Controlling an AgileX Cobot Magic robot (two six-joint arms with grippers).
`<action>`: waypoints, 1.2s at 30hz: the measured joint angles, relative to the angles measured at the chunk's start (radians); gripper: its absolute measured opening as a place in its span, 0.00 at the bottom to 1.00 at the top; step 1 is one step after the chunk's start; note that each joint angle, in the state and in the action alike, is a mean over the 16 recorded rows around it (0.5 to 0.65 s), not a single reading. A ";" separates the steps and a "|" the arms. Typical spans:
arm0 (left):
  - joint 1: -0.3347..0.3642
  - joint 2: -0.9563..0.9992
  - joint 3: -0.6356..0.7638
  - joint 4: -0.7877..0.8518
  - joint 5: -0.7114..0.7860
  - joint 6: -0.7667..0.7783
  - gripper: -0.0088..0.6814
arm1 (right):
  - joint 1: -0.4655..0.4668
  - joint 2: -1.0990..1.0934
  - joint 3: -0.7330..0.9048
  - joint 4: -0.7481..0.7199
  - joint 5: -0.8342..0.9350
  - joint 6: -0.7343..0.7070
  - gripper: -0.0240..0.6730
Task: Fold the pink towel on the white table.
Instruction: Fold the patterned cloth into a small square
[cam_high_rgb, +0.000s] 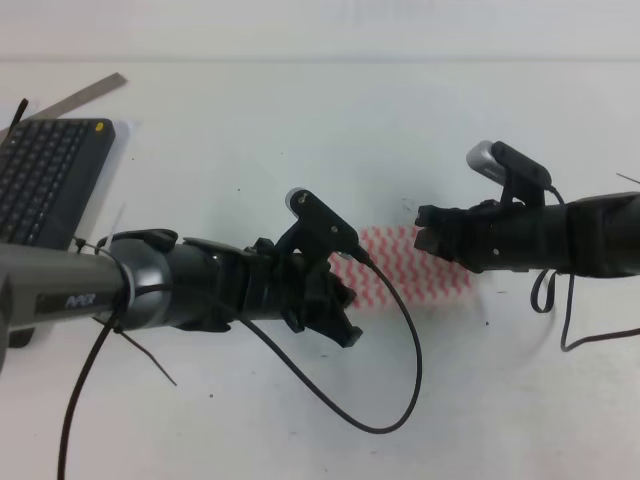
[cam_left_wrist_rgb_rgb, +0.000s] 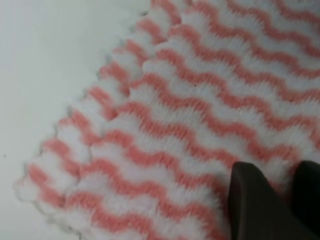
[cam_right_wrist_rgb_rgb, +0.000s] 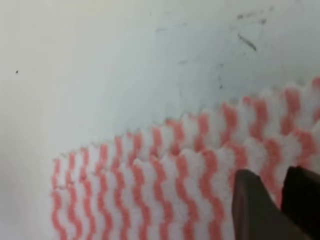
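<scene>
Pinching the towel (cam_high_rgb: 400, 268) from both sides, narrow-gapped left gripper (cam_high_rgb: 345, 300) and right gripper (cam_high_rgb: 428, 240) are risking uneven layers slipping.

in the high view the pink towel (cam_high_rgb: 415, 268) is partly covered at both ends by the left gripper (cam_high_rgb: 340, 300) and the right gripper (cam_high_rgb: 432, 238). how the jaws stand cannot be told. the black keyboard (cam_high_rgb: 40, 175) is cut off by the left edge. both wrist views are blurred.
</scene>
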 joint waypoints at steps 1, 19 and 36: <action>0.000 -0.004 0.000 0.000 -0.001 0.008 0.04 | 0.000 0.000 -0.003 0.001 -0.003 -0.003 0.05; 0.001 -0.084 -0.017 -0.015 -0.009 0.114 0.04 | -0.007 0.000 -0.040 0.036 -0.007 -0.026 0.05; 0.010 -0.077 -0.018 -0.027 -0.041 0.142 0.04 | -0.079 -0.006 -0.072 -0.125 0.032 -0.025 0.06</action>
